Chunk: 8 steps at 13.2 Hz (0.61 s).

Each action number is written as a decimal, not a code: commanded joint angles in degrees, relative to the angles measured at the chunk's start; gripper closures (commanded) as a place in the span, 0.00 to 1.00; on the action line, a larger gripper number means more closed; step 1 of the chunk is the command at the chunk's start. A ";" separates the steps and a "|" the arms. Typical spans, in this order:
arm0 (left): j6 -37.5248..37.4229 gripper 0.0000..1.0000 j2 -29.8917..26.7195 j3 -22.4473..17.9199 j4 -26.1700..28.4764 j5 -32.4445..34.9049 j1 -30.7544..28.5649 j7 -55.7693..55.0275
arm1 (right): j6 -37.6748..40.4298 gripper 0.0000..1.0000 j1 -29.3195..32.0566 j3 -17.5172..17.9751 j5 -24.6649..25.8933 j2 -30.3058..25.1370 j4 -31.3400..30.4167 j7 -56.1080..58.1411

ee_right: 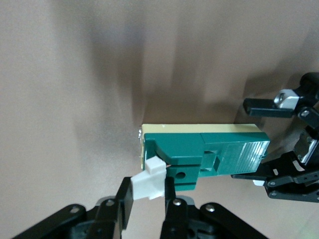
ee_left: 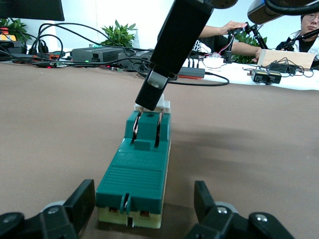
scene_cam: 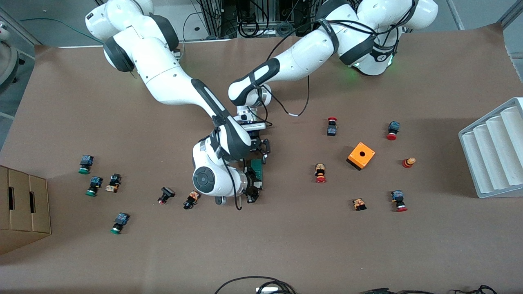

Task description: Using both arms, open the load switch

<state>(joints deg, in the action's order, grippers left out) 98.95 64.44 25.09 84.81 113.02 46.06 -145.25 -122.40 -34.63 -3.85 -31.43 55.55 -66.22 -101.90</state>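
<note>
The load switch (scene_cam: 258, 169) lies flat on the table (scene_cam: 286, 245), near the middle, and everything else is placed from it here. The right gripper (scene_cam: 252, 192) sits at the switch's end nearer the front camera; in the right wrist view its fingers (ee_right: 125, 203) are clenched on the white tab (ee_right: 148, 184) at that end. The left gripper (scene_cam: 261, 148) is down at the switch's other end. In the left wrist view its two fingers (ee_left: 79, 203) stand on either side of the green body (ee_left: 137, 169), apart from it with a gap showing on each side, so it is released and not yet gripping.

Nearer the front camera than the switch and toward the right arm's end lie two small dark buttons (scene_cam: 191, 199), and farther that way a cluster of green-capped buttons (scene_cam: 94, 185) and a cardboard box (scene_cam: 24, 206) at the table edge. Toward the left arm's end, about level with the switch, are a red button (scene_cam: 320, 173) and the orange cube (scene_cam: 360, 155) with a hole on top; more red-capped buttons (scene_cam: 398, 200) lie around the cube. Farther from the front camera than the switch, toward the left arm's end, a red button (scene_cam: 331, 126) lies on the table. A grey ribbed tray (scene_cam: 492, 149) sits at the table's edge on the left arm's end.
</note>
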 commanded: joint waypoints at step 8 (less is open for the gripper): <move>-0.42 0.35 1.22 0.67 -1.49 -0.96 0.08 1.03 | 1.38 0.70 -0.17 -0.28 -0.12 -1.85 -1.01 0.13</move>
<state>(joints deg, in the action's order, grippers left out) 98.52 64.44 25.20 84.80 112.58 46.07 -145.15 -122.31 -34.64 -3.90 -31.43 55.52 -66.23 -101.89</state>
